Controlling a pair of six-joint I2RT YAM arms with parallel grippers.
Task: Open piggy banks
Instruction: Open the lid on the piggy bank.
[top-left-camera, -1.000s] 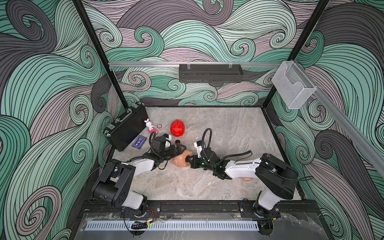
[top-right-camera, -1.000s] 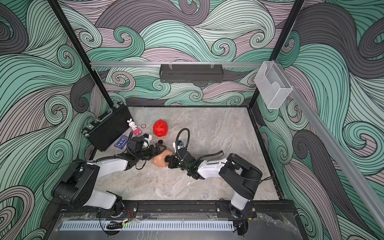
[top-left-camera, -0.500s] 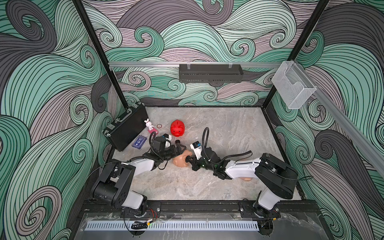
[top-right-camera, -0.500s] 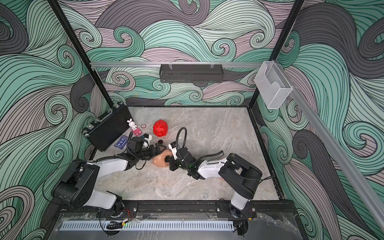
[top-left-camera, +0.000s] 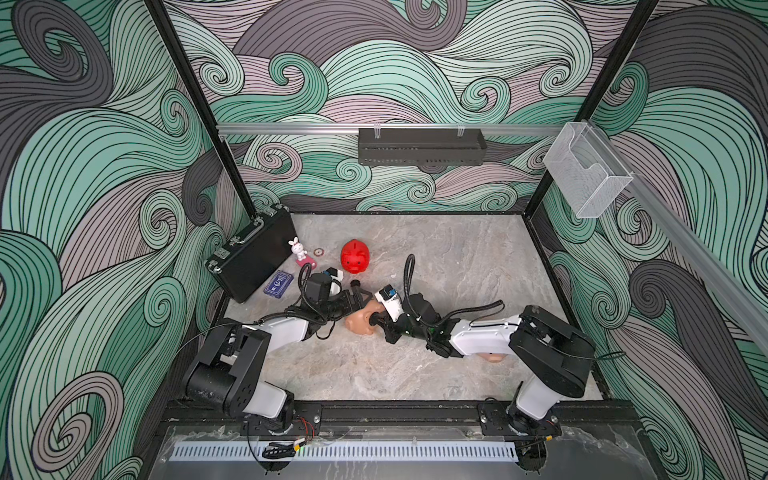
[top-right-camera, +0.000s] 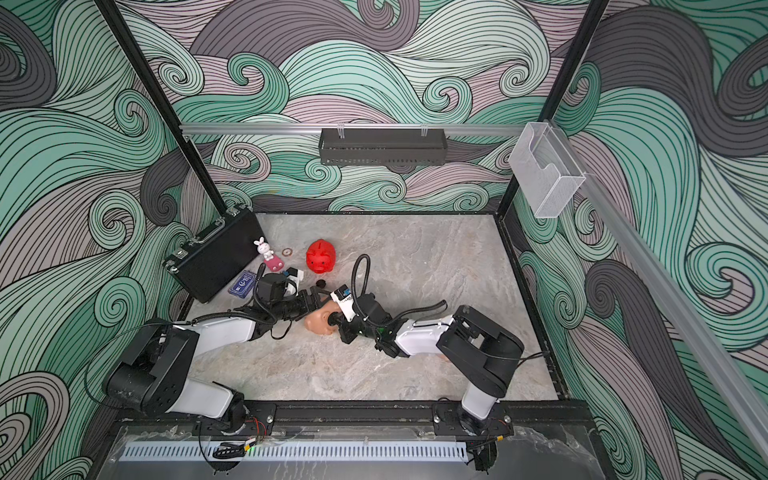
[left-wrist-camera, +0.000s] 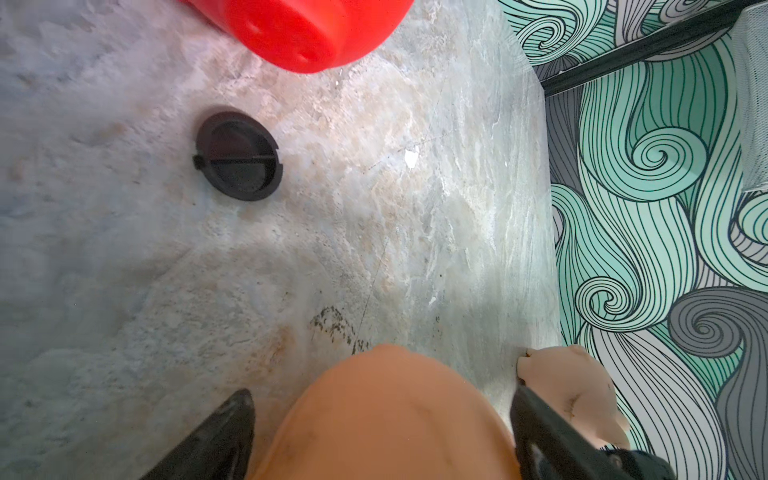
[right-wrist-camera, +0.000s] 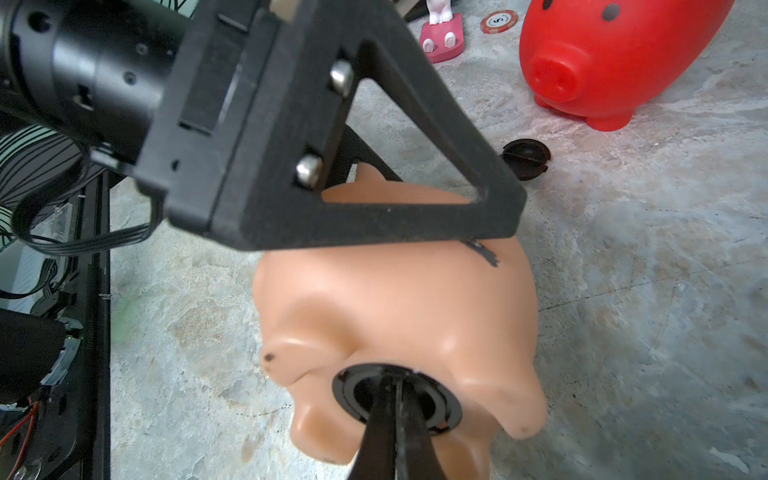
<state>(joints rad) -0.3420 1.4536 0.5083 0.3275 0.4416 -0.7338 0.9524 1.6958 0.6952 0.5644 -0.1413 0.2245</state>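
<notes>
The left gripper is bracing the peach-pink piggy bank, its fingers spread wide around the body. The right gripper is pinching the black plug's rib, fingers together. Best twisting squarely, without prying sideways.
</notes>
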